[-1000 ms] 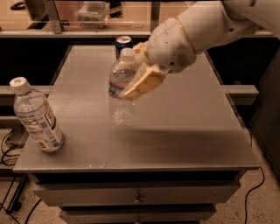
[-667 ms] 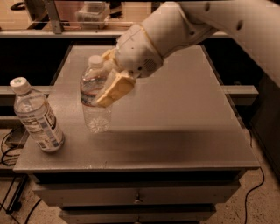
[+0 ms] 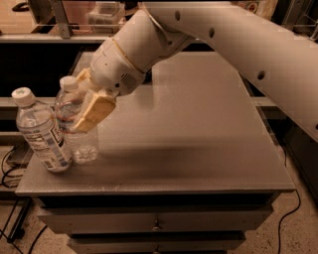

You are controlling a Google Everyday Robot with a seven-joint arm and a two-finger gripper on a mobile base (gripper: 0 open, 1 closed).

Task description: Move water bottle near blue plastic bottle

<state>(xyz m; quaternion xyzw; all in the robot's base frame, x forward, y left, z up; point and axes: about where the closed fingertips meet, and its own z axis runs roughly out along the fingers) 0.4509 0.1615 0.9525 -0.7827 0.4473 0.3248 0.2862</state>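
Note:
The water bottle is a slim clear ribbed bottle with a white cap, upright at the table's front left. My gripper is opening on the water bottle around its upper body, with a tan finger pad across its front. The blue plastic bottle, wider with a tall white label and white cap, stands upright just left of it, almost touching. I cannot tell whether the water bottle's base rests on the table.
The grey table has a front edge with drawers below. My white arm spans from the upper right across the table's back. A shelf with clutter lies behind. Cables hang at the left.
My gripper has carried the water bottle left and toward the front, from the table's middle to right beside the blue plastic bottle. The blue plastic bottle has not moved.

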